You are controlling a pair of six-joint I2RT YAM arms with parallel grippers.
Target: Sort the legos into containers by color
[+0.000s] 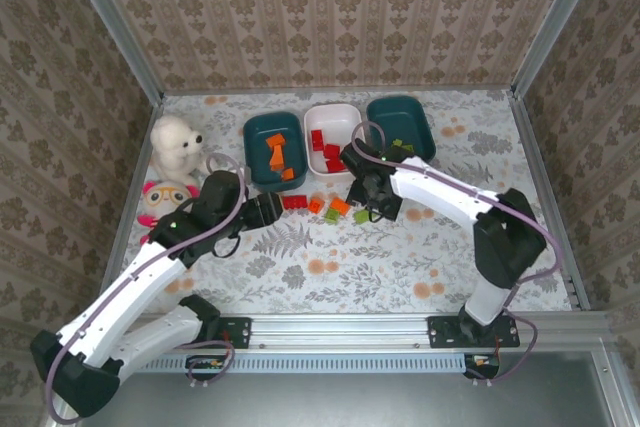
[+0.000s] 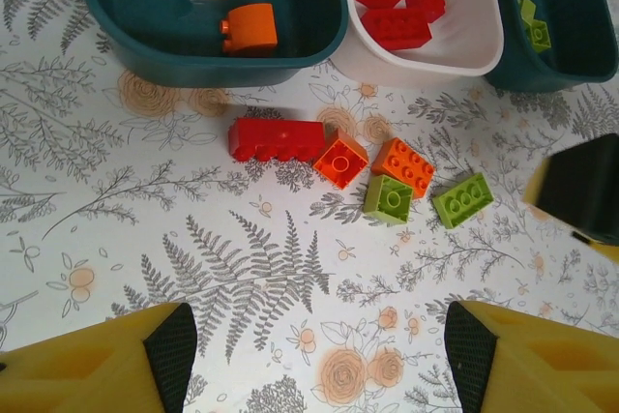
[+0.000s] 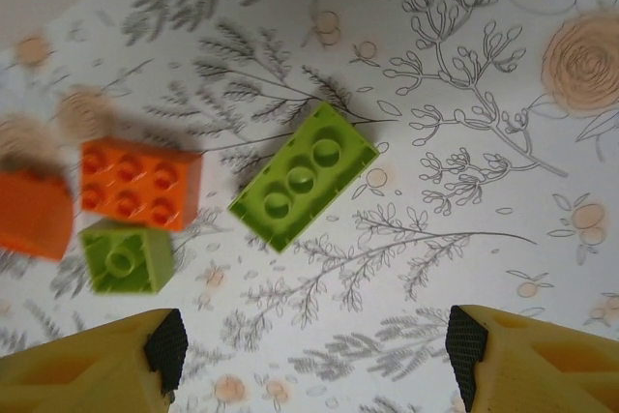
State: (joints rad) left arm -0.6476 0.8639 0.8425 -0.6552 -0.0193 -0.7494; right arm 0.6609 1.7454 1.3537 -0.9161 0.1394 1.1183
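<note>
Now, left gripper (image 2: 319, 360) gaped empty mid-table, short of the long red brick (image 2: 279, 139); right gripper (image 3: 314, 360), equally wide and empty, hung over the long green brick (image 3: 303, 176), near the far-edge white tub (image 1: 347, 125).

**High overview, two wrist close-ups**

Top external looks down from high at the six o'clock edge, facing twelve o'clock over the table (image 1: 300, 277). Left wrist looks down from nearer, right wrist from nearest; all share the long green brick (image 3: 303, 176).

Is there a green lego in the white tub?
No, the white tub holds only red legos in the left wrist view.
</note>
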